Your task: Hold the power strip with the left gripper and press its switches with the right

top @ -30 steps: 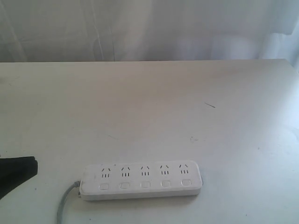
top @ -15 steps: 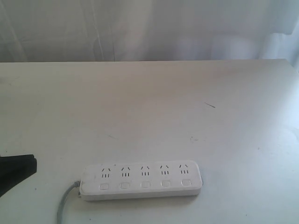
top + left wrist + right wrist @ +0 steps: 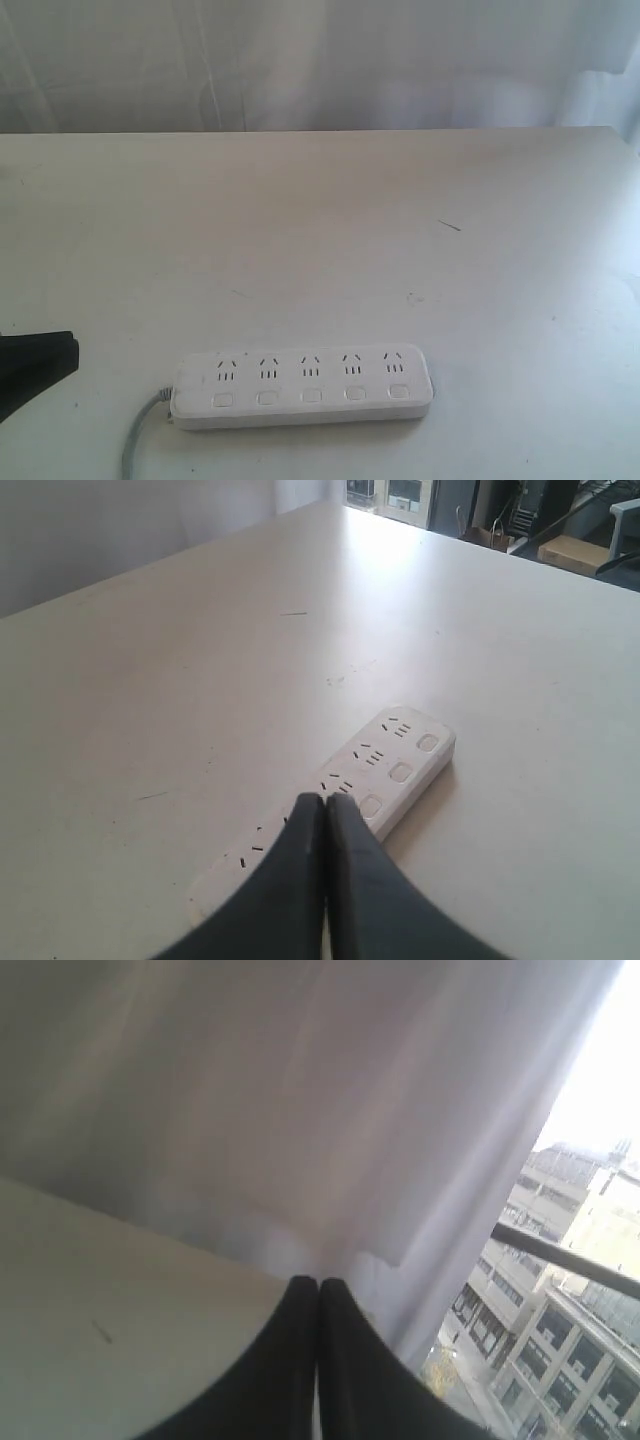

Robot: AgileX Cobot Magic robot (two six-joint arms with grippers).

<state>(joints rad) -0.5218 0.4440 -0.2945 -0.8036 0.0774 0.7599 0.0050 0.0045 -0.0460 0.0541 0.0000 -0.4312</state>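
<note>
White tabletop (image 3: 320, 230), pale curtain (image 3: 320, 60) beyond. The power strip (image 3: 300, 388) lies flat just ahead of my left tool (image 3: 325, 805), which is closed tight and empty. My right tool (image 3: 318, 1285), likewise closed and empty, faces the curtain. The strip's grey cord (image 3: 138, 435) trails at the end nearest my left tool.

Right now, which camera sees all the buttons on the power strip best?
The exterior view: all five switches show in a row along the power strip, nothing covering them. The left wrist view shows only three, because the left gripper blocks the rest. The right wrist view shows none, only curtain, table and buildings outside.
</note>
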